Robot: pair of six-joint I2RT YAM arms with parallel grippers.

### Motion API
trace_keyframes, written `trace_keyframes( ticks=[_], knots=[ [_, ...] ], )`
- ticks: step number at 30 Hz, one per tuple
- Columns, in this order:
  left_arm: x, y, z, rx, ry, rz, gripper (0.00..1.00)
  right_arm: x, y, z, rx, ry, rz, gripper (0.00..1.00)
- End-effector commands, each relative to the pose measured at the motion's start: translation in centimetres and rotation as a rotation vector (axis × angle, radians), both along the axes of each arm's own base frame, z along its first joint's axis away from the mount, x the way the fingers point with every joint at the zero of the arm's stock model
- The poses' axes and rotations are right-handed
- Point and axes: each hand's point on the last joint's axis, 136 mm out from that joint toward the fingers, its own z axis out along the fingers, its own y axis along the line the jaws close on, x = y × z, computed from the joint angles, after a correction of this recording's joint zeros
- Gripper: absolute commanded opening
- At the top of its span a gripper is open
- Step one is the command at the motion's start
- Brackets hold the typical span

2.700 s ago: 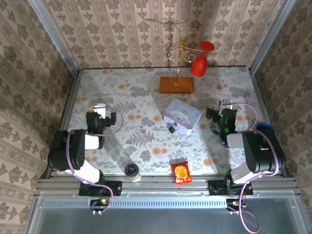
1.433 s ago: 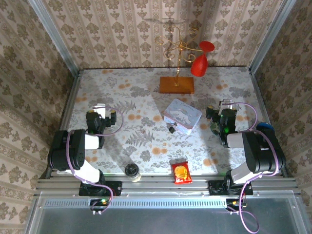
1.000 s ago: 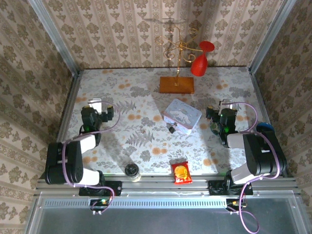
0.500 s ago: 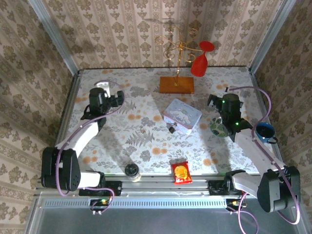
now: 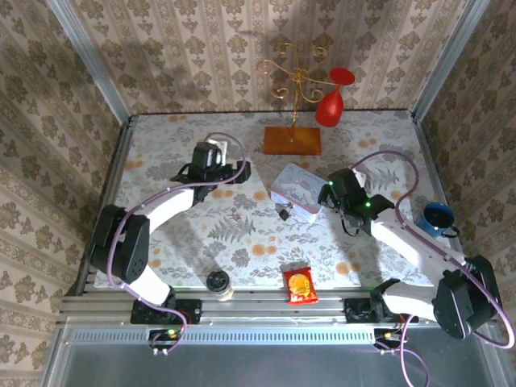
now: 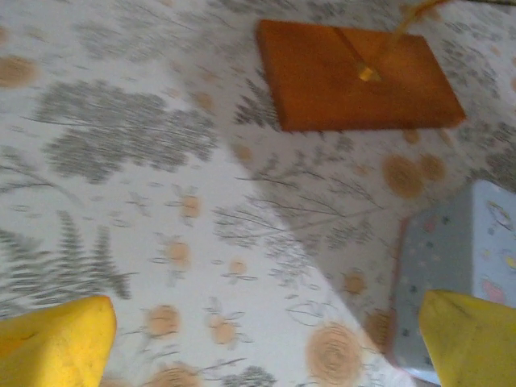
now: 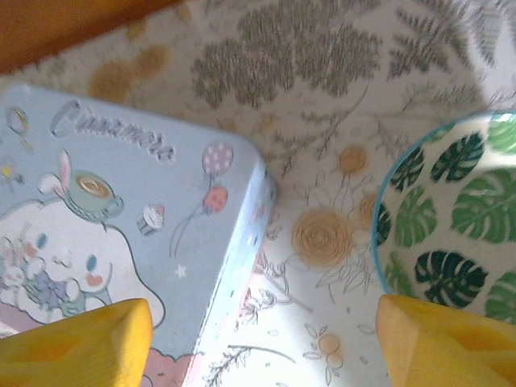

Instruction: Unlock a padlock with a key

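From above, we find the tiny dark blocky metal padlock (image 5: 284,214) too small to read; the right wrist view's edge cuts off the green leaf-patterned round bowl (image 7: 451,234).

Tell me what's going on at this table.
Two robot arms are stretched out over a floral table toward its middle. The left gripper is open and empty, hovering left of a pale cartoon tin. The right gripper is open too, above the tin's edge, with a leaf-patterned bowl beside it. The small dark padlock hangs on the tin's near side, untouched. Unlocking has not begun.
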Motion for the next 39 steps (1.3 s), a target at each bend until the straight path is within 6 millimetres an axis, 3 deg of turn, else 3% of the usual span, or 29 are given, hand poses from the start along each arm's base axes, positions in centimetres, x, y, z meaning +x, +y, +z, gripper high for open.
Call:
trace_keyframes(
  ticks=[1, 5, 10, 23, 28, 39],
  knots=[
    [-0.5, -4.2, 0.6, -0.076, 0.031, -0.101, 0.90, 0.1, 0.8, -0.6, 0.020, 0.044, -0.042, 0.74],
    [-0.8, -7.0, -0.5, -0.079, 0.061, -0.163, 0.80, 0.8, 1.6, -1.9, 0.024, 0.067, -0.032, 0.74],
    [-1.1, -8.8, -1.9, -0.071, 0.091, -0.194, 0.70, 2.4, 2.8, -1.7, 0.039, 0.048, 0.004, 0.72],
    [-1.3, -10.4, -4.3, -0.084, 0.132, -0.213, 0.58, 6.4, 7.0, -4.4, 0.043, 0.110, 0.150, 0.71],
    [-1.9, -9.3, -5.2, -0.056, 0.139, -0.174, 0.54, 7.2, 9.8, -4.7, 0.083, 0.130, 0.262, 0.69],
    [-4.4, -3.8, -5.3, -0.030, 0.114, 0.018, 0.46, 9.4, 14.7, -4.1, 0.059, 0.122, 0.486, 0.69]
  ],
)
